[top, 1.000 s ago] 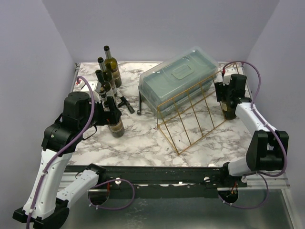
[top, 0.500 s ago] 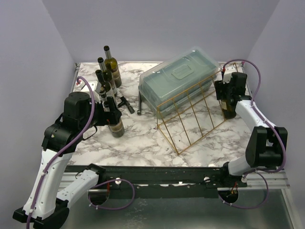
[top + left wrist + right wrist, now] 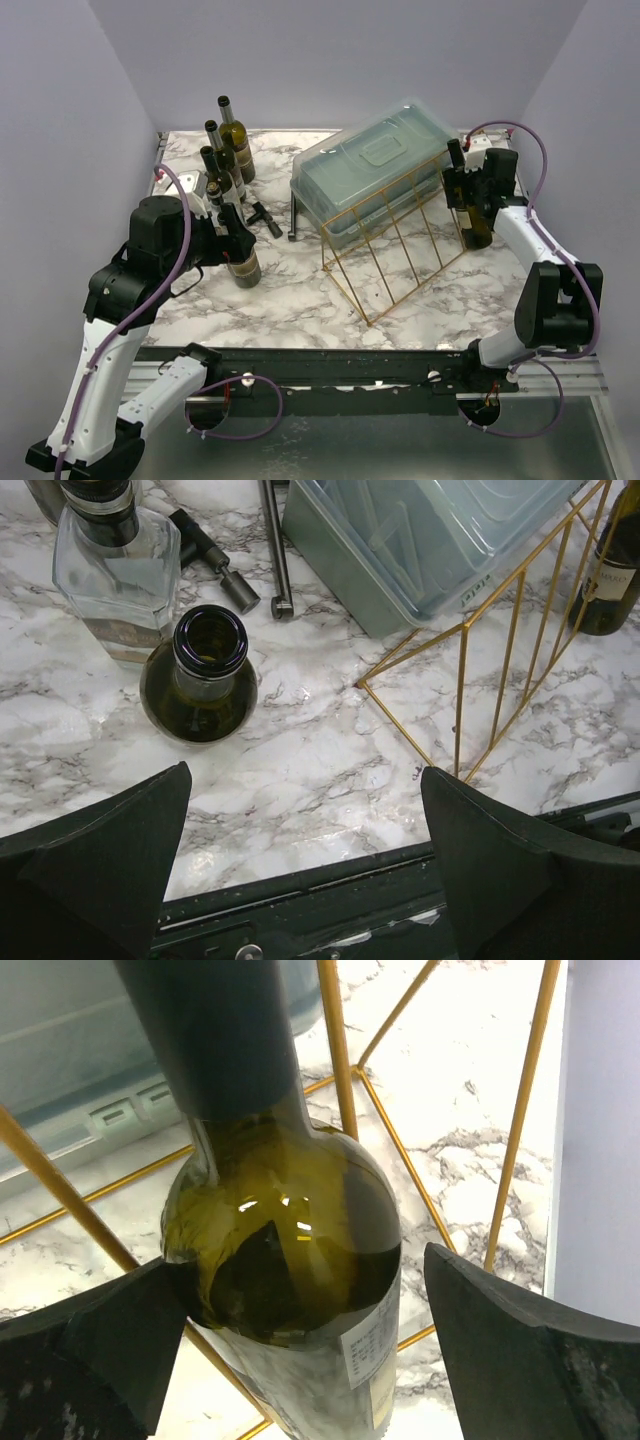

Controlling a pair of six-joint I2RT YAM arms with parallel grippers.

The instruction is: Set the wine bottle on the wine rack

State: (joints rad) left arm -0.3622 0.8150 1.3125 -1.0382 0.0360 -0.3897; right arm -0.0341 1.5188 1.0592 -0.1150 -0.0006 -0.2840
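Note:
The wine bottle (image 3: 478,228) is dark green with a label and leans left, its base on the marble at the right end of the gold wire wine rack (image 3: 345,296). My right gripper (image 3: 468,195) is open around its shoulder. In the right wrist view the bottle (image 3: 290,1250) fills the space between my fingers (image 3: 90,1350), with the rack's bars (image 3: 335,1050) right behind it. My left gripper (image 3: 232,235) is open and empty by an open dark bottle (image 3: 243,265). In the left wrist view, the rack (image 3: 462,700) is on the right.
A translucent bluish lidded box (image 3: 375,160) stands behind the rack, touching it. Several bottles (image 3: 225,150) stand at the back left, a clear glass one (image 3: 115,570) among them. A small black tool (image 3: 265,215) lies beside them. Walls close in on both sides.
My right gripper has tipped the wine bottle so that its neck now shows to the left of the gripper. The rack has slid a little to the left. The left arm barely moved.

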